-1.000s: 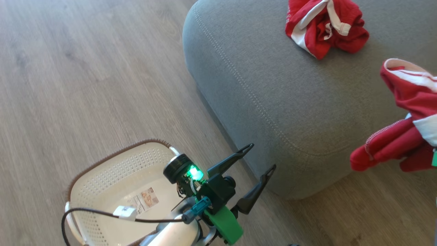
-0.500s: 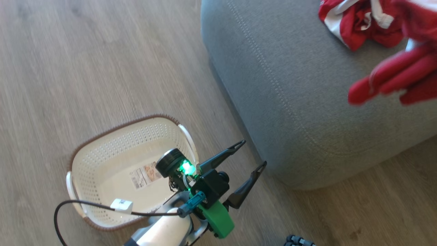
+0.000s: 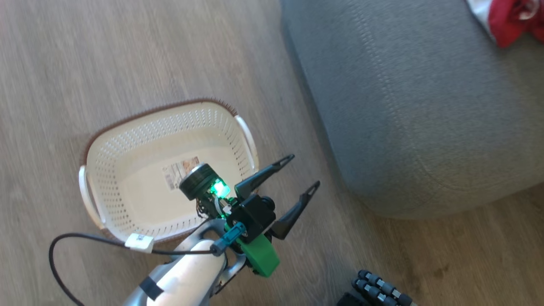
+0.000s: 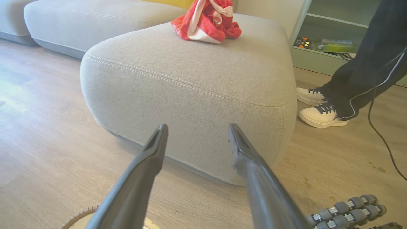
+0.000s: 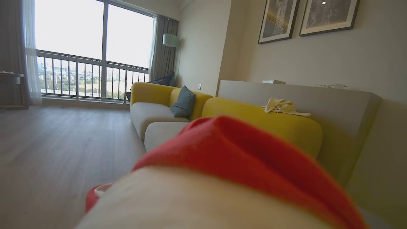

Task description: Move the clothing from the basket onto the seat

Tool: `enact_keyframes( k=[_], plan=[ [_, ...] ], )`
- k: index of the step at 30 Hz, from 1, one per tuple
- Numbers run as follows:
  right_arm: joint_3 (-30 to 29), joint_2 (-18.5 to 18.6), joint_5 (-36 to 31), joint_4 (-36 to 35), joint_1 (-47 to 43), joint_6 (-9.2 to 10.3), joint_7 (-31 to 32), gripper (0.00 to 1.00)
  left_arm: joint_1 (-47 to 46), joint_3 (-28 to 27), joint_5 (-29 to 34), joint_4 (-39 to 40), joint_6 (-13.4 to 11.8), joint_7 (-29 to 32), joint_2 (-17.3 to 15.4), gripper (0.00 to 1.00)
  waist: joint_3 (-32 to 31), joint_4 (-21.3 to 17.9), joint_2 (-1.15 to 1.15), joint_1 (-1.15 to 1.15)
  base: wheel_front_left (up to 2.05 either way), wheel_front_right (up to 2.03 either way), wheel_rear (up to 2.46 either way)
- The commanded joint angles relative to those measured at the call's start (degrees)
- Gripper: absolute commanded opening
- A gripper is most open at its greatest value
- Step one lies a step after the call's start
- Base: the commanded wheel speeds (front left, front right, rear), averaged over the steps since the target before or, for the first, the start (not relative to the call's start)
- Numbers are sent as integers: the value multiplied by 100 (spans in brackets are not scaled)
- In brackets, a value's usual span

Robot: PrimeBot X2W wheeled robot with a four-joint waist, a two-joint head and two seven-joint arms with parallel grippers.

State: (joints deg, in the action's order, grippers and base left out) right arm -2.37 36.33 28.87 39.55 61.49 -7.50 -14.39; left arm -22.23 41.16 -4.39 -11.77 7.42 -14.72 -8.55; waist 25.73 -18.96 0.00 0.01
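Hiding right pincer, blurred clothing point(image 5: 241, 152), garment point(image 3: 510, 17) on seat point(image 3: 416, 106) cut off

That rounded grey fabric sofa point(image 3: 425, 127) is blocking the frame's right side; wood-plank floor point(image 3: 106, 51) is lying open upper left.

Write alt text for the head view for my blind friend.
A cream basket, holding just a label, sits on a wood floor beside a grey seat. The robot's open left gripper hangs between them, and red clothing lies on the seat, top right.
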Motion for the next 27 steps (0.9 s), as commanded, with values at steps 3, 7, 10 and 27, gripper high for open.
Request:
enact_keyframes(
  k=[3,7,10,27],
  plan=[
    [106,265,-114,199,667,1,-53,0,-133,-137,37,277,6,-28,-44,100,283,208,0,-1,0,0,0],
    [161,364,-396,1016,1165,1,-57,0,-170,-141,81,309,6,-28,-31,100,437,360,0,-1,0,0,0],
    [84,437,-730,1754,1369,1,-59,0,-227,-144,111,305,6,-28,14,100,542,474,0,-1,0,0,0],
    [-163,118,-1138,3429,1485,1,1735,0,-319,-322,85,207,7,-28,54,100,793,741,0,-1,0,0,0]
  ],
)
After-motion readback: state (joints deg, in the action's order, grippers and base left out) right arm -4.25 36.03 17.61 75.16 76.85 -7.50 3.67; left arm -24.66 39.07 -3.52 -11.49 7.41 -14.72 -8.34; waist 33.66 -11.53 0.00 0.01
